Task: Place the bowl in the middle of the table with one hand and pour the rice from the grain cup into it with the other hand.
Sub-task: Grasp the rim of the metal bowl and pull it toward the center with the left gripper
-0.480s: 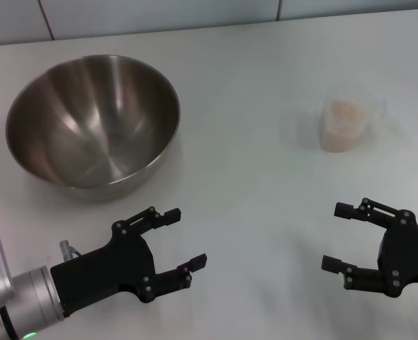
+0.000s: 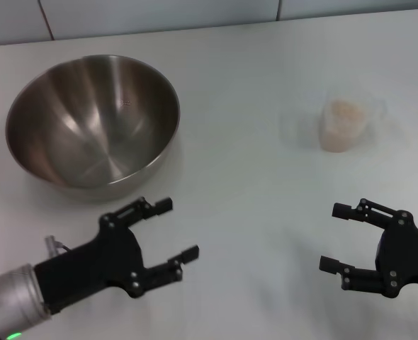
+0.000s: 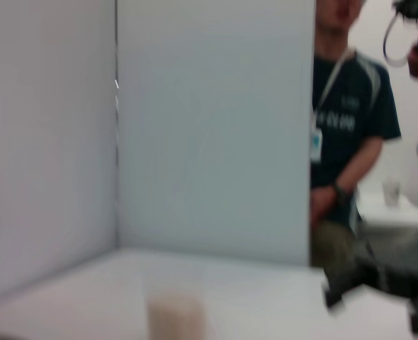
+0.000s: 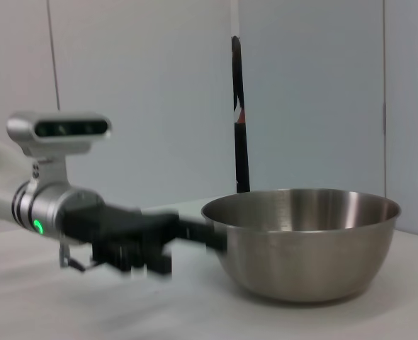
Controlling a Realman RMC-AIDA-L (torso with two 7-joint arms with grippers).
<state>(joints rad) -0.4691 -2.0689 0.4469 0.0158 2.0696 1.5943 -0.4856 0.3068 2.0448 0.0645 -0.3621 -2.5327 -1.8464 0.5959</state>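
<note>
Black left gripper (image 2: 161,239), fingers spread, is moving toward the big stainless-steel bowl (image 2: 93,120) sitting at the white table's (image 2: 244,71) left side. Black right gripper (image 2: 343,239) is hovering spread-fingered, well short of the clear plastic grain cup (image 2: 343,124) of pale rice (image 2: 344,111); neither grasp looks begun.

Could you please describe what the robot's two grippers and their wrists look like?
The left gripper is matte black with jointed fingers and small silver screws, mounted on a silver cylindrical wrist with a green indicator light; a silver camera module sits above it. The right gripper is the same black jointed design; its wrist is out of view.
</note>
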